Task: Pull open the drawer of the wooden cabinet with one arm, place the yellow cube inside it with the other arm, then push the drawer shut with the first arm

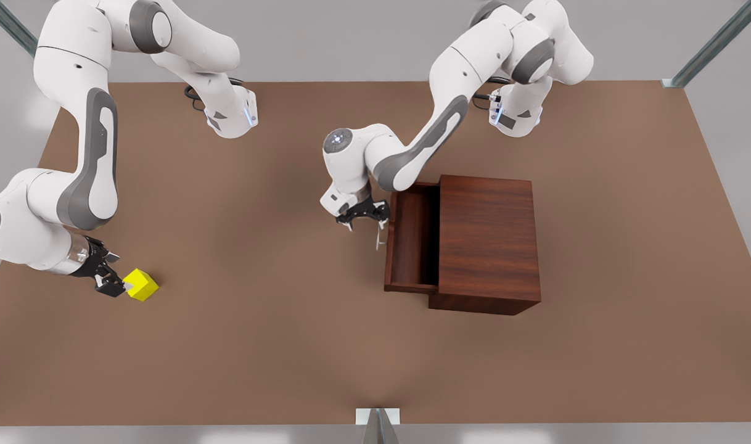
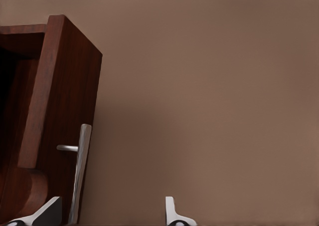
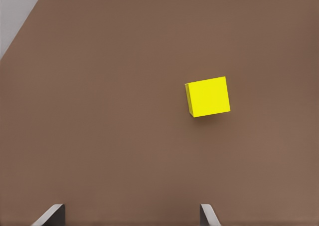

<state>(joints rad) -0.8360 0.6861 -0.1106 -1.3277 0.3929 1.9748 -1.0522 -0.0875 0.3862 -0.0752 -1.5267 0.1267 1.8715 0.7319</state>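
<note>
Brown table (image 1: 289,345); drawer (image 1: 412,240) out of wooden cabinet (image 1: 489,240), interior bare.

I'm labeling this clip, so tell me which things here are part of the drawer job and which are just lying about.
Part of the job:
- drawer, pulled open
- wooden cabinet
- yellow cube, on the table
- left claw, open, by the drawer handle
- right claw, open, beside the cube

Just lying about:
- nothing besides the brown table
</note>
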